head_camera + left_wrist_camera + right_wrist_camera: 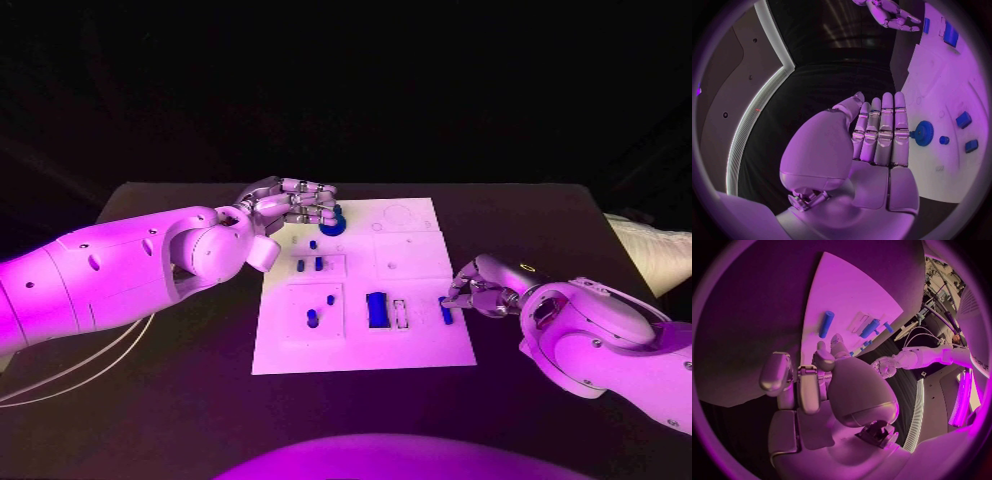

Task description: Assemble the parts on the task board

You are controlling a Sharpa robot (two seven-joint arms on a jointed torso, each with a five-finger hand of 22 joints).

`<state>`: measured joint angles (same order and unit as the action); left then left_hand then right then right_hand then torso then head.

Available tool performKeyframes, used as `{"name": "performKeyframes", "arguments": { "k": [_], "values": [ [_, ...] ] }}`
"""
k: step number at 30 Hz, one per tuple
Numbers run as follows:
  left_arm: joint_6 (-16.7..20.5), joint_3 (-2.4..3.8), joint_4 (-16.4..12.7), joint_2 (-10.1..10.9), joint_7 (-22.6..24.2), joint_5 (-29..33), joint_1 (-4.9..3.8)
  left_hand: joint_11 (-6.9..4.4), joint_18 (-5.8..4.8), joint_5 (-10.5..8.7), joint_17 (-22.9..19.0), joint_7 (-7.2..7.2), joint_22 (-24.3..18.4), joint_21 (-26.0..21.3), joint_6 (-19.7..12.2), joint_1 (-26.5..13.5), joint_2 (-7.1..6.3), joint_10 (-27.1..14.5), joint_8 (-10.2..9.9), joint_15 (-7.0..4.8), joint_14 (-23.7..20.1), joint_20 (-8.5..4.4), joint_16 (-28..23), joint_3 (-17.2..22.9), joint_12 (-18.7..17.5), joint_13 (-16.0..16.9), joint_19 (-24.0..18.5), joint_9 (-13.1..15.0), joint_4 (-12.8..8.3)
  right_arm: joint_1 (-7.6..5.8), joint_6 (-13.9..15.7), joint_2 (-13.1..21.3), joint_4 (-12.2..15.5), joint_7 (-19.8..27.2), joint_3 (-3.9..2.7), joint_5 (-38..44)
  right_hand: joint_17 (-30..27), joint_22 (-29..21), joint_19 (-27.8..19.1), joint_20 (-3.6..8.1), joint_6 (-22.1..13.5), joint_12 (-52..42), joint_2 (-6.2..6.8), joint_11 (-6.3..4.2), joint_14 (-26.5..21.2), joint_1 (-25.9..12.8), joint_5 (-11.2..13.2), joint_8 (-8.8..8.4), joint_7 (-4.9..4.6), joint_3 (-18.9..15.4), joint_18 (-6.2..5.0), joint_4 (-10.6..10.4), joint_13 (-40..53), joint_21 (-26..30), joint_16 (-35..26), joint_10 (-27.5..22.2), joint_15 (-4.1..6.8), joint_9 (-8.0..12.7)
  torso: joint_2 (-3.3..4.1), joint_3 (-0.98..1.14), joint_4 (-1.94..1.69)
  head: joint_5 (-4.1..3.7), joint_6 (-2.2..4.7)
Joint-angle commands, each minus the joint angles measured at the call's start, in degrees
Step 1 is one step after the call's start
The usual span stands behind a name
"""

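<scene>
The left hand (296,203) hangs at the board's (418,345) far left corner, at about 11 o'clock on the plate, its fingers (879,132) straight, side by side, holding nothing, their tips just beside the blue gear (333,226), which lies flat on the board; whether they touch its toothed rim I cannot tell. The step in hand looks like the right hand taking up the small blue bar, and to do it well the fingers should close on the bar from opposite sides, lift straight, and come down square so it does not catch. The right hand (480,287) sits at the board's right edge, near 3 o'clock, fingers curled in beside a small blue bar (444,311); whether it grips the bar I cannot tell. It should keep low and steady so it does not shove the plate. As for the recesses: the square pocket left of centre has two short pegs (307,265) in it, the pocket below it two small pegs (313,319), and a tall block (376,309) stands at the board's middle, with an outlined slot (400,313) empty just beside it. The board lies on the tabletop (173,380).
</scene>
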<state>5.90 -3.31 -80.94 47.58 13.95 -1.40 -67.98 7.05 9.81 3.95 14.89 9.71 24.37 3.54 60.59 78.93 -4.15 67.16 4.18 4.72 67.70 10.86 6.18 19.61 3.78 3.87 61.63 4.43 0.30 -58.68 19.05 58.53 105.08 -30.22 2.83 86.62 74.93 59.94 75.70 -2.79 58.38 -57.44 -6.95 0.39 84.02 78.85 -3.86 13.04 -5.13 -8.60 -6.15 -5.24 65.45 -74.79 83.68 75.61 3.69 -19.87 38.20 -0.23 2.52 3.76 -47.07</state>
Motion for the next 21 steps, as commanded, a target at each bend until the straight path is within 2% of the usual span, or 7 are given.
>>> {"name": "performKeyframes", "arguments": {
  "k": [1,17,21],
  "values": [
    [-1.0,0.04,-0.1,-0.1,0.3,0.1,-0.02,0.12,0.69,0.2,-0.1,0.25,-0.1,0.2,0.0,-0.3,0.17,-0.1,-0.3,0.03,0.4,-0.03,-0.2,-0.1,-0.1,0.0,0.4,-0.1,0.1,0.34,-3.6,-0.5,-0.4,-2.6,0.03,3.7,5.6,0.1,-0.2,-0.18,0.5,0.1,0.19,0.26,4.1,-1.1,-0.6,-0.48,-0.16,0.1,0.3,-0.6,0.1,0.2,-0.3,0.3,-0.42,0.2,0.03,0.04,-0.02,-0.06,-0.05],
    [-1.1,0.04,-0.1,-0.1,0.3,0.1,-0.02,0.12,0.69,0.2,-0.1,0.25,-0.1,0.2,0.0,-0.3,0.17,-0.1,-0.3,0.03,0.4,-0.03,-0.2,-0.1,-0.1,0.0,0.4,-0.1,0.1,0.77,-7.3,-2.1,-1.8,-4.3,0.1,5.6,5.6,0.1,-0.2,-0.2,1.3,0.1,1.25,0.26,4.1,-2.4,-1.1,-1.23,-0.11,0.2,0.29,-1.7,0.0,0.2,-0.3,0.5,-0.42,0.6,0.02,0.01,0.01,-0.07,-0.18],
    [-1.1,0.04,-0.1,0.0,0.3,0.1,-0.02,0.12,0.69,0.2,-0.1,0.25,-0.1,0.2,0.0,-0.3,0.17,-0.1,-0.3,0.03,0.4,-0.03,-0.2,-0.1,-0.1,0.0,0.4,-0.1,0.1,0.97,-9.1,-2.9,-2.2,-4.8,0.13,7.1,5.5,0.0,-0.2,-0.18,1.5,0.1,1.96,0.18,4.1,-2.1,-1.0,-1.45,-0.05,0.5,0.28,-1.5,0.0,0.3,-0.4,0.5,-0.38,0.7,0.04,0.01,-0.03,-0.06,-0.27]
  ]
}}
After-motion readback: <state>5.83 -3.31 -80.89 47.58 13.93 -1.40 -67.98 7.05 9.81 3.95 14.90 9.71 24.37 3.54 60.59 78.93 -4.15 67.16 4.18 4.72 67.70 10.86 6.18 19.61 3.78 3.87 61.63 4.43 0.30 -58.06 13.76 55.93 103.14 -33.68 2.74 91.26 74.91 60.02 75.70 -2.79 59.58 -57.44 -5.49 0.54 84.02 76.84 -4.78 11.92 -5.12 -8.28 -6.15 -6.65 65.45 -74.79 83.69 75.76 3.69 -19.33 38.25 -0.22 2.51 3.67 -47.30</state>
